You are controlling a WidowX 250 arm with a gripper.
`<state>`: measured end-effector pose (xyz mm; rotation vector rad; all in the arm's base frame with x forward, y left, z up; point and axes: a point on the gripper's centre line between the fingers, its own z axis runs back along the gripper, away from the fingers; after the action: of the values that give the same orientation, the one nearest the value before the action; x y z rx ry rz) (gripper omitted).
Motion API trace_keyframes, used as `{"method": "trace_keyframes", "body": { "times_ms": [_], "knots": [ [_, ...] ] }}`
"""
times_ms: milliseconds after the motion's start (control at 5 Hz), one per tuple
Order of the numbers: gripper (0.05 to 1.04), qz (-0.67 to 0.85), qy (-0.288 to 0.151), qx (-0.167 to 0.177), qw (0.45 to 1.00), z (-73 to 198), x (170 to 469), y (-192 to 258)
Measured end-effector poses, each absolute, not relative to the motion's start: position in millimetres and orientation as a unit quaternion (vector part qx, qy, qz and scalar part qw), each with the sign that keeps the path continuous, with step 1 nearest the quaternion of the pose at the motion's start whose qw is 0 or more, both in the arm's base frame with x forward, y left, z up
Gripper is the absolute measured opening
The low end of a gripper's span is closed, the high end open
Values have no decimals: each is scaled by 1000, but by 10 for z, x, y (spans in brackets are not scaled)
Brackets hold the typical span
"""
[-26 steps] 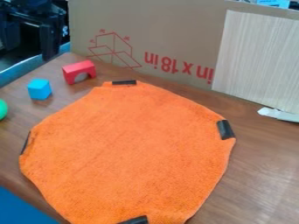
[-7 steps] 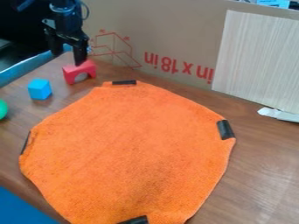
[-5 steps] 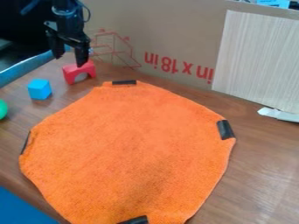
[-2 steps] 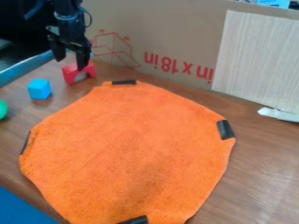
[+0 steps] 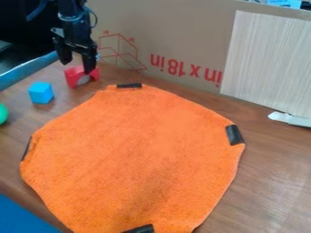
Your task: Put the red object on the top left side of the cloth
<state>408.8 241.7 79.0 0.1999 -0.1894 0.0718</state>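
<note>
Red arch block (image 5: pixel 71 77) rests on the bench (image 5: pixel 267 182), beyond the upper-left edge of the orange cloth (image 5: pixel 133 154). I have the claw (image 5: pixel 77 67) spread at the block, one finger partly overlapping it.

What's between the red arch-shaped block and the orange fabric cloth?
In the camera view, just a bare strip of brown wooden table separates the block from the cloth.

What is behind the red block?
Behind the red block stands the cardboard. The gripper covers part of the space between them, so I can't tell what is there.
</note>
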Motion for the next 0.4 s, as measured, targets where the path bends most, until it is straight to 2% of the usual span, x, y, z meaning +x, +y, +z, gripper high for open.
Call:
{"method": "trace_keyframes", "body": {
  "times_ms": [400],
  "knots": [
    [1001, 27, -91, 97, 991, 787, 4077, 2412]
  ]
}}
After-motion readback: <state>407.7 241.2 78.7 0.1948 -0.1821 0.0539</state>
